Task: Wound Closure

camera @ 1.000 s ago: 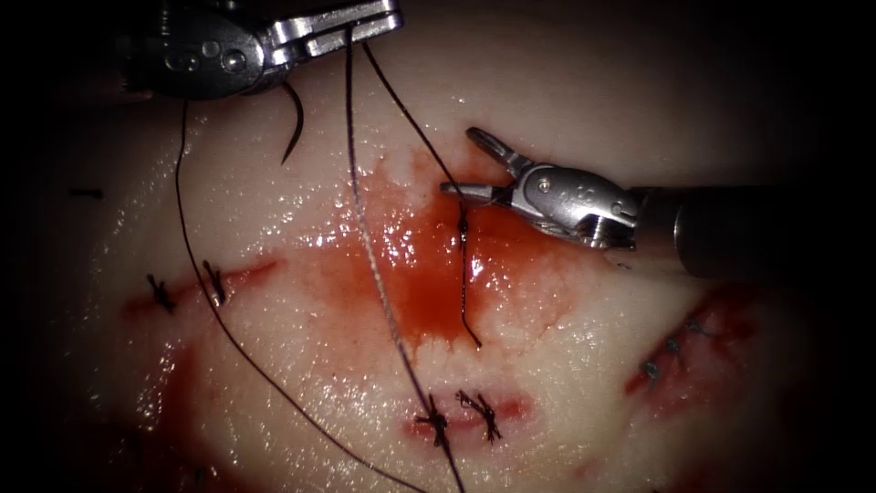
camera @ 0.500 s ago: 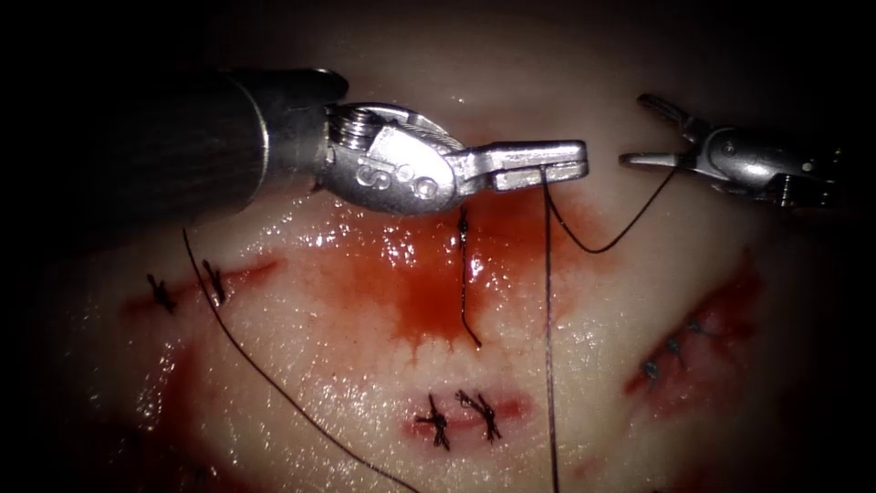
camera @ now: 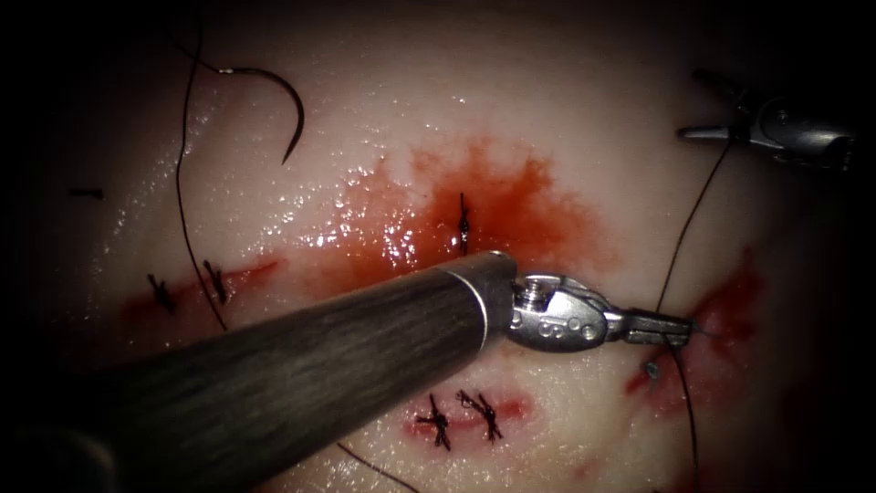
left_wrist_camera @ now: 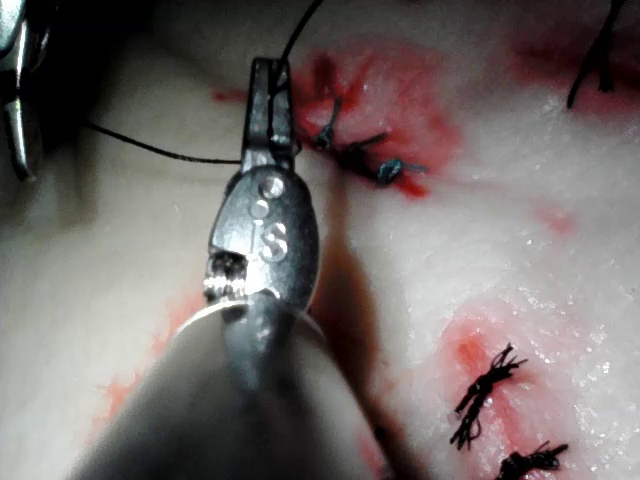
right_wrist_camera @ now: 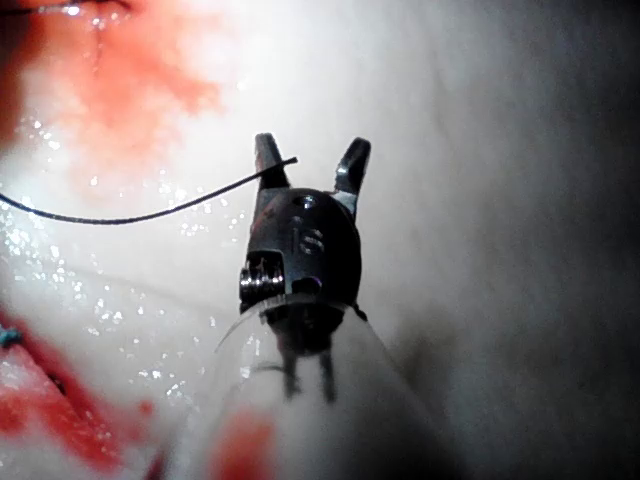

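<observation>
**A:** What lies farthest left?

**B:** A thin, dark, curved steel needle (camera: 278, 102) lies loose on the pale, wet pork-belly tissue (camera: 584, 82), well left of the cut, with neither tool holding it and no part of it buried. Dark thread (camera: 181, 183) trails down from its blunt end along the left side. Below it sit two short dark stitches (camera: 189, 287) on a reddened line.

**A:** And in the middle?

**B:** A patch of red fluid (camera: 474, 219) spreads around the cut (camera: 463, 222), which has a dark knot in it. The left arm's long grey shaft rises from the lower left, slanting up and to the right across the tissue, passing just under the cut. Its silver hand (camera: 671, 326) points right, nearly level, well right of the cut. The jaws are clenched on the thread; its own wrist view shows the strand (left_wrist_camera: 165, 152) leaving the pinched jaws sideways. Two more dark knots (camera: 461, 418) sit below the shaft.

**A:** What is on the right?

**B:** From the left hand the thread runs up and to the right to the right arm's silver hand (camera: 703, 108), near the upper right edge, pointing left. Its jaws stand apart in a V. The wrist view shows the strand (right_wrist_camera: 150, 210) crossing one finger (right_wrist_camera: 268, 160); I cannot tell if it only rests there. A stitched red line (camera: 721, 301) lies below.
</observation>
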`<state>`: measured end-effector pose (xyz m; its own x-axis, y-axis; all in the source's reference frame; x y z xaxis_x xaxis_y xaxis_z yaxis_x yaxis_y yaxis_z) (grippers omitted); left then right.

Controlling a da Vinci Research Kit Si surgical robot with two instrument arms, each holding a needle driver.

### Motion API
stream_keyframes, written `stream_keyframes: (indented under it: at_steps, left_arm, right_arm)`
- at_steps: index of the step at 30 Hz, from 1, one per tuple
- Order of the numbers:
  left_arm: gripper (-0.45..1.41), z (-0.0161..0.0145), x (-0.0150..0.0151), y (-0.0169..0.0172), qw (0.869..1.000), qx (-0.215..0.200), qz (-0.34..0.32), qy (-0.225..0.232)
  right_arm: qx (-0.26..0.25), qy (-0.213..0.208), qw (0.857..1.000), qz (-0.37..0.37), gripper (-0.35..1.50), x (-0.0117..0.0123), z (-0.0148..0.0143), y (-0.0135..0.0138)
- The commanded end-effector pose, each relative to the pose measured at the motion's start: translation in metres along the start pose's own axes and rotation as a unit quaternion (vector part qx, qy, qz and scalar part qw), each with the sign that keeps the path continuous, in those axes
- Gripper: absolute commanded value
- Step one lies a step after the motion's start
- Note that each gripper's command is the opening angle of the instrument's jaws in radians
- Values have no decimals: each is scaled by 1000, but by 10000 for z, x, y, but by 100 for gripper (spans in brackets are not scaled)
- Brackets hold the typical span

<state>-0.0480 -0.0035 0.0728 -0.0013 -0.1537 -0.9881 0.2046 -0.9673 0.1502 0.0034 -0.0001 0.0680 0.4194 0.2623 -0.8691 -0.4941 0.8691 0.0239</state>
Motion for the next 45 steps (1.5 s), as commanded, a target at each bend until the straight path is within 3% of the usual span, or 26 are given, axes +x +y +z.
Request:
stream_keyframes:
  at_steps: [1, 2, 9, 12, 14, 18, 20, 26, 27, 28, 29, 31, 33, 37, 38, 41, 42, 43, 45]
  left_arm:
    - [-45, 13, -12, 6, 1000, -7, -2, 1]
    - [-45, 28, -26, 18, 1000, -18, -15, 3]
    - [-45, 60, -54, 51, 998, -53, -32, 5]
    - [-45, 66, -60, 66, 994, -88, -51, 24]
    - [-45, 67, -62, 83, 985, -141, -76, 55]
    - [-45, 66, -60, 97, 978, -183, -82, 65]
    - [-45, 64, -54, 108, 966, -225, -88, 93]
    - [-45, 55, -22, 116, 940, -283, -84, 169]
    - [-37, 53, -16, 116, 936, -288, -83, 182]
    - [10, 52, -11, 116, 934, -291, -83, 191]
    - [64, 50, -5, 116, 933, -289, -87, 193]
    - [96, 48, 1, 115, 933, -290, -90, 192]
    - [124, 46, 3, 112, 947, -259, -97, 164]
    - [138, 36, 3, 93, 968, -199, -105, 112]
    - [140, 22, 3, 79, 977, -160, -108, 89]
    - [140, 6, 4, 66, 983, -127, -112, 68]
    - [140, -16, 6, 52, 988, -88, -115, 44]
    - [140, -16, 6, 52, 988, -88, -115, 44]
    - [140, -51, 11, 35, 993, -53, -107, 20]
  right_arm:
    - [0, 2, 1000, 0, 146, -2, 10, -4]
    - [-2, 3, 1000, 1, 146, -2, 11, -5]
    - [-3, 3, 1000, 1, 145, -2, 11, -6]
    - [-3, 2, 1000, 1, 145, -2, 11, -5]
    - [-4, 0, 1000, 1, 145, -3, 10, -2]
    - [-10, 2, 1000, 3, 145, -3, 10, -1]
    - [-13, 2, 1000, 3, 145, -2, 13, -2]
    - [-18, 1, 1000, 3, 145, 0, 23, -6]
    - [-18, -1, 1000, 3, 145, 0, 25, -7]
    - [-17, 0, 1000, 2, 145, 0, 27, -10]
    - [-14, 0, 1000, 1, 145, 0, 29, -12]
    - [-11, -4, 1000, -1, 145, 0, 33, -16]
    - [-9, -3, 1000, -2, 145, -1, 36, -19]
    - [-5, -3, 1000, 0, 145, -1, 38, -21]
    - [-5, -3, 1000, 3, 145, -1, 37, -20]
    - [-1, -7, 1000, 20, 145, -1, 37, -20]
    - [5, -14, 999, 36, 145, -1, 37, -20]
    - [5, -14, 999, 36, 145, -1, 37, -20]
    - [4, -26, 999, 37, 141, -2, 36, -22]
